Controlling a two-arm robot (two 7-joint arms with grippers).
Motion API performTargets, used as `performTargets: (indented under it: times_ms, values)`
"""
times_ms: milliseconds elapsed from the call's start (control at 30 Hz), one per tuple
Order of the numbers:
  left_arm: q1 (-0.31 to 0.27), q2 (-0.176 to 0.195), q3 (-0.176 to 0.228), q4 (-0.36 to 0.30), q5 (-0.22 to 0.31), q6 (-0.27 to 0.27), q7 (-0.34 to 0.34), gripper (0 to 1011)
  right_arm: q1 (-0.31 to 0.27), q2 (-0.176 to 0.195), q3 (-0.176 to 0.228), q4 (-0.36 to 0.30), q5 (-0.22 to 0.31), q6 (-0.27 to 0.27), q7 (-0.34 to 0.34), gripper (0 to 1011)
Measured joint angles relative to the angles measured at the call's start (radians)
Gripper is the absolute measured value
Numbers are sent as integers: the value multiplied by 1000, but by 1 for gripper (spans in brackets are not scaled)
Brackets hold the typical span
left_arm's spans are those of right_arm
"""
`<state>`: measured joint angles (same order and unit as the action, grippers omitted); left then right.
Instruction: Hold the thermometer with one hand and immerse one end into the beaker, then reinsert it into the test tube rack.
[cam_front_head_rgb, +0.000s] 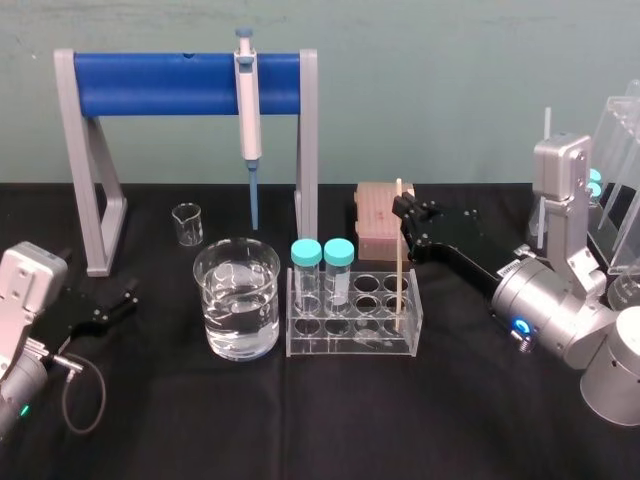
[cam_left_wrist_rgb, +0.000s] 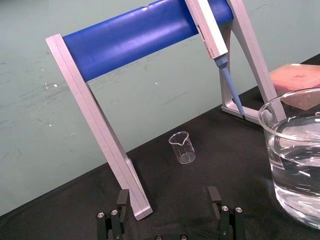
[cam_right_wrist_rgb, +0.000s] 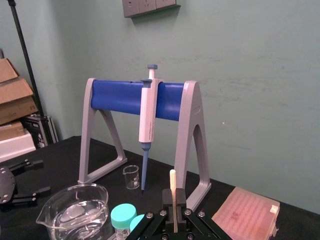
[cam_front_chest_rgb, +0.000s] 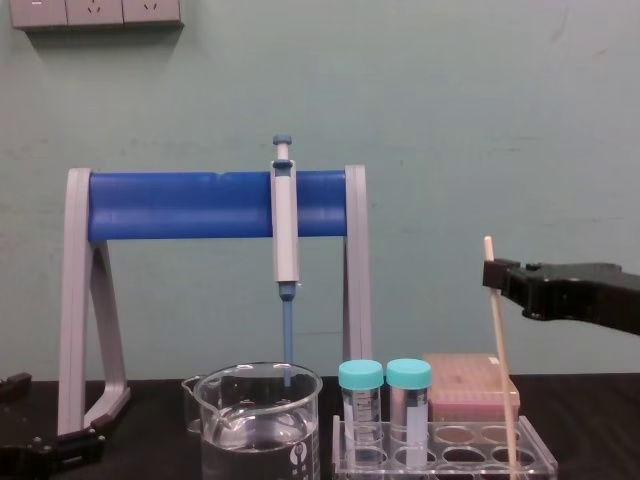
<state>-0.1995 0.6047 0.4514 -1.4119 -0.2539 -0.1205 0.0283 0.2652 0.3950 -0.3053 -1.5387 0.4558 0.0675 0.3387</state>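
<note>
1 thermometer (cam_front_head_rgb: 400, 255) (in rack (cam_front_head_rgb: 345, 347)) | right end effector (cam_front_head_rgb: 402, 208) grasping it | left end effector (cam_front_head_rgb: 128, 297) released

Beaker (cam_left_wrist_rgb: 292, 165) is cut off at the edge; right claw (cam_right_wrist_rgb: 173, 201) hides the lower thermometer (cam_right_wrist_rgb: 172, 181).

The thermometer (cam_front_head_rgb: 400, 262) stands at the right end of the rack (cam_front_head_rgb: 345, 345), with the right gripper (cam_front_head_rgb: 402, 212) closed on it near the top. The pink box (cam_front_head_rgb: 376, 225) sits just behind the gripper. On the way to the beaker (cam_front_head_rgb: 214, 300), two capped tubes (cam_front_head_rgb: 307, 255) stand between, lower than the rod's top. The beaker's mouth is open from above; the pipette (cam_front_head_rgb: 248, 110) hangs behind it. The left gripper (cam_front_head_rgb: 128, 298) rests spread, left of the beaker and apart from it
</note>
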Motion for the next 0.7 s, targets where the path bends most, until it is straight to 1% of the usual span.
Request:
performTargets:
  times_ms: [400, 600, 700]
  values:
    - [0, 0, 0, 0, 0, 0, 0, 1004, 4, -13, -3, 35, -14, -21, 22, 36]
    - [0, 0, 0, 0, 0, 0, 0, 1004, 7, -16, -5, 46, -19, -22, 26, 36]
    - [0, 0, 0, 0, 0, 0, 0, 1004, 10, -15, -10, 51, -31, -18, 25, 36]
